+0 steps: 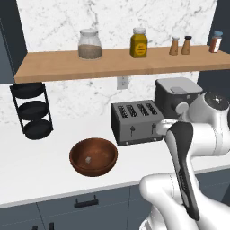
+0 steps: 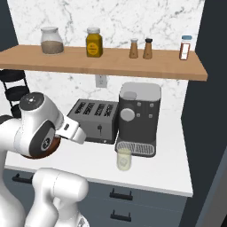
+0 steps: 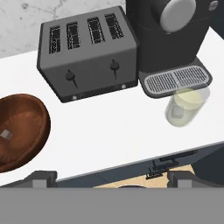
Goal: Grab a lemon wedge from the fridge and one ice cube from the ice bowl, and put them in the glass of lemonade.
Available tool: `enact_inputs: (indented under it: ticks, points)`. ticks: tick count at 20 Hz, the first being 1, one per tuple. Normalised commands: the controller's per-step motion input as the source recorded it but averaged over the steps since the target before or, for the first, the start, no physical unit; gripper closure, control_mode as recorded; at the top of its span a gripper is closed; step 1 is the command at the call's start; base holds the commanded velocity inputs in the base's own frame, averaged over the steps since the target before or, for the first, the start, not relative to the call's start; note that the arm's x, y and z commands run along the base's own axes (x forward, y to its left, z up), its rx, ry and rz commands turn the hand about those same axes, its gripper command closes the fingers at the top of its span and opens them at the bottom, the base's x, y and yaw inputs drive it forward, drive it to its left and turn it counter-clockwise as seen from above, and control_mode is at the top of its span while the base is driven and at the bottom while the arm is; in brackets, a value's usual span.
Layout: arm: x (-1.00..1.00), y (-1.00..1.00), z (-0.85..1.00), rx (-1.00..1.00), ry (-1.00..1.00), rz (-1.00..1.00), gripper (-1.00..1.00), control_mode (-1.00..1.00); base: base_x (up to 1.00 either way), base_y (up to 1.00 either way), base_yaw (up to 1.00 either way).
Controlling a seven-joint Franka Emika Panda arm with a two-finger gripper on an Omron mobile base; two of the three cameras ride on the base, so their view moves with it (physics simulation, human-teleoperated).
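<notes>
Gripper (image 3: 112,181) is wide open with nothing in it, hanging over the counter edge. The ice cube (image 3: 6,134) sits in the ice bowl (image 3: 26,113) off to the fingers' left, while the glass of lemonade (image 3: 186,107) is on the opposite side by the coffee machine (image 3: 168,39)

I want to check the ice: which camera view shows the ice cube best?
The left base view: the ice cube lies unobstructed inside the ice bowl. The hand view shows it near the frame edge.
</notes>
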Motion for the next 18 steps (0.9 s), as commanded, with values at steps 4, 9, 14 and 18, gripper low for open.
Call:
enact_inputs:
  ticks: [4,9,14,18]
  points:
    - [0.00,0.00,0.00,0.00,0.00,0.00,-1.00,-1.00,0.00,0.00,0.00]
    - [0.00,0.00,0.00,0.00,0.00,0.00,-1.00,1.00,-0.13,0.00,0.00]
    - [0.00,0.00,0.00,0.00,0.00,0.00,-1.00,1.00,-0.98,-0.12,-0.25]
    - [0.00,0.00,0.00,0.00,0.00,0.00,-1.00,1.00,-0.83,-0.45,-0.53]
